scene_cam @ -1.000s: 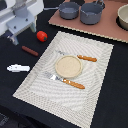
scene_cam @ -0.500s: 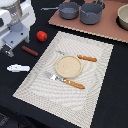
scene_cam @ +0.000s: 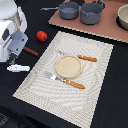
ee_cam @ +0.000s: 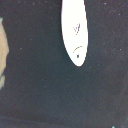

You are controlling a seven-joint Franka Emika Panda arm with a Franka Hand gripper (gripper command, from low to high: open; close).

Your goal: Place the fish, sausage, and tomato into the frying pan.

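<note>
The white fish (scene_cam: 18, 68) lies on the dark table at the exterior view's left, and it shows in the upper middle of the wrist view (ee_cam: 75, 32). My gripper (scene_cam: 12, 56) hangs just above and behind it; its fingers do not show clearly. The sausage (scene_cam: 31, 51) lies beside the arm, partly hidden by it. The red tomato (scene_cam: 42, 36) sits behind the sausage. The frying pan (scene_cam: 69, 10), with its long handle, stands on the board at the back.
A grey pot (scene_cam: 91, 13) stands next to the pan on a brown board (scene_cam: 107, 27). A striped placemat (scene_cam: 95, 95) carries a tan plate (scene_cam: 68, 66), an orange-handled knife (scene_cam: 83, 58) and a fork (scene_cam: 66, 81). A bowl (scene_cam: 123, 17) is at the back right.
The arm has come down from the back left corner toward the fish. The fish, sausage and tomato have not moved.
</note>
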